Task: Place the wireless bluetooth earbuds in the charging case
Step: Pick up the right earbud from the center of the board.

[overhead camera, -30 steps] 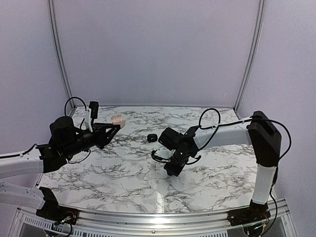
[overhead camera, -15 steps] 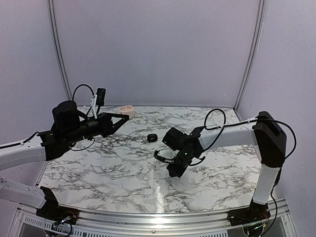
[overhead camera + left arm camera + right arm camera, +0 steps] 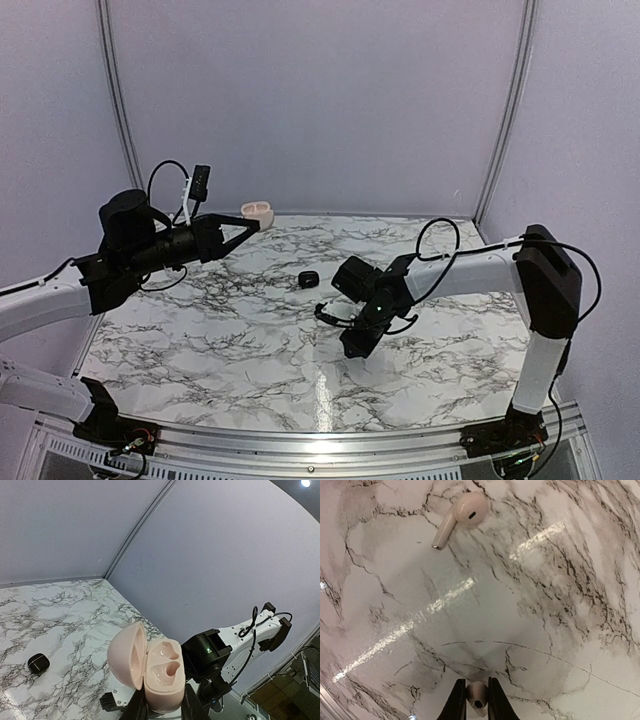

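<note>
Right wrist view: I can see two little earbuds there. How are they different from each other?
The loose earbud lies free on the marble table, touched by nothing; the held earbud is pinched between the fingers of the right gripper. The loose earbud shows whole, bulb and stem; the held earbud is partly hidden by those fingers. Both look pale pinkish-white.

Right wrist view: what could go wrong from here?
1. The right end effector pinches an earbud at its very tips; it could slip or twist in transit.
2. The left end effector holds the open case in the air, so a misaligned insertion means a drop.
</note>
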`<state>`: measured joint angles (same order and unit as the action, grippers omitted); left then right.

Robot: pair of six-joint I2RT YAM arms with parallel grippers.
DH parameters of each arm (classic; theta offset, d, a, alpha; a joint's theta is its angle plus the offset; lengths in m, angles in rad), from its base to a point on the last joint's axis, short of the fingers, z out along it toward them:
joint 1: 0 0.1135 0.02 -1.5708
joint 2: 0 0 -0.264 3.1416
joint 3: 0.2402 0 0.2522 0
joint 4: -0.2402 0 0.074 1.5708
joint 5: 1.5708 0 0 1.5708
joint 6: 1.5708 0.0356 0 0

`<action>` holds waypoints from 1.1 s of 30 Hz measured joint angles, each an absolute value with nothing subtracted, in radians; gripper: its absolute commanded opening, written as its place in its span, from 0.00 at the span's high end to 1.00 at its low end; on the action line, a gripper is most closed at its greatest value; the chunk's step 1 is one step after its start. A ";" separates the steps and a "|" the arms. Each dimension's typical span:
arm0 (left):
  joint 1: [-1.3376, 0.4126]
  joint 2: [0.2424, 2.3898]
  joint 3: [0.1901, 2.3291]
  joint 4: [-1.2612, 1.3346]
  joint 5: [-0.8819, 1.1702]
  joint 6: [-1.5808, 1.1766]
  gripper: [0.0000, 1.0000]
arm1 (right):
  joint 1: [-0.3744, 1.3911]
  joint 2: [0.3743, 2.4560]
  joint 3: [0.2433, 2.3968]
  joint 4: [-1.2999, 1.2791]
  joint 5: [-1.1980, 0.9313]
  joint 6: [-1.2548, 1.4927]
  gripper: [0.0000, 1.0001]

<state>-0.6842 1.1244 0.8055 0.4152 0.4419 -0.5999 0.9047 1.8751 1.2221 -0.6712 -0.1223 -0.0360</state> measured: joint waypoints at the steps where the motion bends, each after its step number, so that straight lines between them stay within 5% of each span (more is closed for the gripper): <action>1: -0.682 1.124 0.805 0.415 0.447 -0.603 1.00 | 0.905 1.873 1.222 -0.672 -0.125 -0.034 0.95; 15: -0.670 1.119 0.647 0.420 0.454 -0.515 1.00 | 0.908 1.861 1.228 -0.780 -0.128 -0.026 0.94; 33: -0.670 1.076 0.565 0.420 0.440 -0.369 1.00 | 0.978 1.865 1.251 -0.940 -0.060 -0.019 0.80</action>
<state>-0.6704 1.0763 0.5648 0.4198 0.4400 -0.3691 0.9783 1.8652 1.2510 -0.9398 -0.0601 -0.0189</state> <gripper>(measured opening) 0.214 0.178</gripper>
